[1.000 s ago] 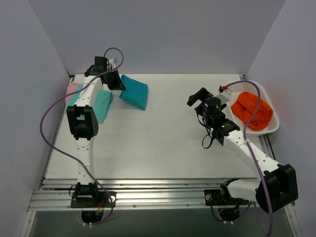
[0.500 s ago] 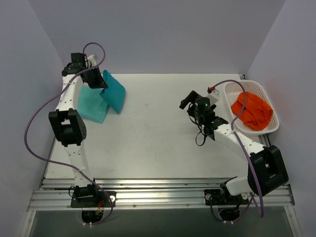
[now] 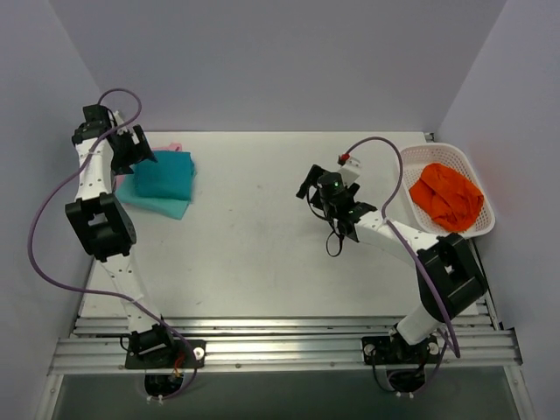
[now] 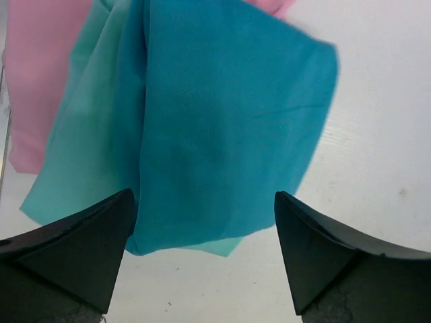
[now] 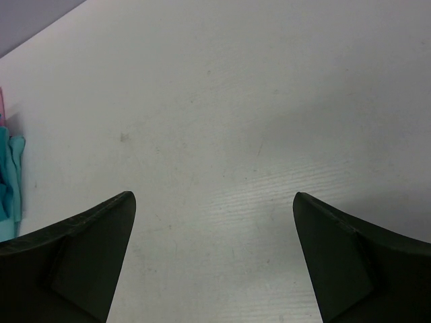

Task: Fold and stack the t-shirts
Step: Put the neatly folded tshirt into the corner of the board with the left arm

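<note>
The dark teal shirt [image 3: 164,174] lies folded on top of the light mint shirt [image 3: 156,204], at the far left of the table [image 3: 262,254]. A bit of the pink shirt [image 4: 40,81] peeks out from under them. The left hand [image 4: 202,202] is wide open right over this pile and holds nothing. The right hand [image 5: 212,202] is wide open too, over the middle of the table. An orange cloth [image 3: 447,196] sits in the white basket [image 3: 486,219] on the right.

Folded deep teal cloth t-shirt [image 4: 222,121] lies flat atop paler aqua-mint t-shirt [image 4: 87,155], pink t-shirt [image 4: 37,81] underneath (edges offset), far-left of surface [image 3: 262,254].
</note>
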Controlling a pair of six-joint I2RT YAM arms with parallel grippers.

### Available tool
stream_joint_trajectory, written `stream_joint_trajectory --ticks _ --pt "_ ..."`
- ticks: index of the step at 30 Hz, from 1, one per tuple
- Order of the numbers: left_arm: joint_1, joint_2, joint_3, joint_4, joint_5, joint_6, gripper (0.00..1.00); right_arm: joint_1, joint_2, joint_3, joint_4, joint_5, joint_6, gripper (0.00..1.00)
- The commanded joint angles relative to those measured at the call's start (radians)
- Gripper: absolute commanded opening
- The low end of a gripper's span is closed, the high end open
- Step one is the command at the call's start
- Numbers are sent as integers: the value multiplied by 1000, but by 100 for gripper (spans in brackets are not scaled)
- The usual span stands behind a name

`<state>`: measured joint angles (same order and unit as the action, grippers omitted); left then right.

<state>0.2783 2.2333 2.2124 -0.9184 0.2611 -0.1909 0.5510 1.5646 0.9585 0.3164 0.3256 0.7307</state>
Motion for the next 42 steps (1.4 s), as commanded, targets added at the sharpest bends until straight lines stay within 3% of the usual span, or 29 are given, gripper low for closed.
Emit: stream_joint_trajectory --ticks 1,6,10,12,13,17,22,23,30,36,42 --pt "4 52 75 -83 -140 -28 94 12 23 40 -8 41 -19 98" --pt "30 -49 -2 4 -195 -97 94 23 -8 10 7 49 -24 99" --pt "24 -222 -219 140 -339 -166 94 30 -49 -9 27 50 -27 99" --pt "10 -358 -324 284 -327 -185 94 46 -64 -6 18 70 -39 99" --pt "-16 -407 -415 330 -306 -196 94 53 -72 -1 9 91 -45 99" --pt "-164 -651 -548 487 -365 -176 94 98 -130 32 -77 202 -85 99" --pt "-385 -773 -650 510 -405 -172 94 194 -283 -21 -109 294 -113 100" --pt "-434 -785 -727 523 -379 -183 94 207 -307 -33 -114 294 -111 100" --pt "-583 -894 -1083 757 -261 -280 94 362 -521 -124 -160 342 -111 100" --pt "-677 -922 -1105 717 -336 -246 94 432 -578 -124 -241 432 -109 100" --pt "-686 -985 -1142 734 -355 -226 94 451 -557 -81 -296 486 -119 100"
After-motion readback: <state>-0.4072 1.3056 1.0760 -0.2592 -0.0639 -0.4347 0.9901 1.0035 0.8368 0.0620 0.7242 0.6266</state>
